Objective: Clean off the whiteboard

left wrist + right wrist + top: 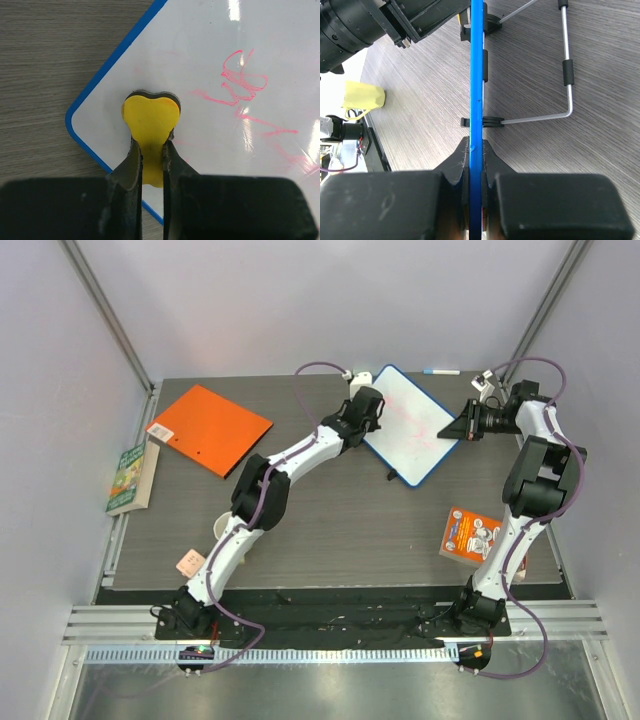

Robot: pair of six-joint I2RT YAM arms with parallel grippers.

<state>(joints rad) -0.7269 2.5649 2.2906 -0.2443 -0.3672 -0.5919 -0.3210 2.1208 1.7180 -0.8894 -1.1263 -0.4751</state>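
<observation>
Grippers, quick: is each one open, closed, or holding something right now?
Left gripper: shut on the yellow heart-shaped eraser.
Right gripper: shut on the edge of the blue-rimmed white rectangular whiteboard.

Showing the whiteboard (415, 430) sitting on the table (340, 530) in the upper centre-right of the top view. Finding the left gripper (368, 405) over its left corner, pinching an eraser (150, 120) down on the board near that corner, and the right gripper (452, 426) clamping its right edge. Placing a folder (210, 428) at upper left, a book (130, 478) just left of that at the table's edge, a marker (440, 371) behind the board, and a packet (470, 535) at lower right.
</observation>
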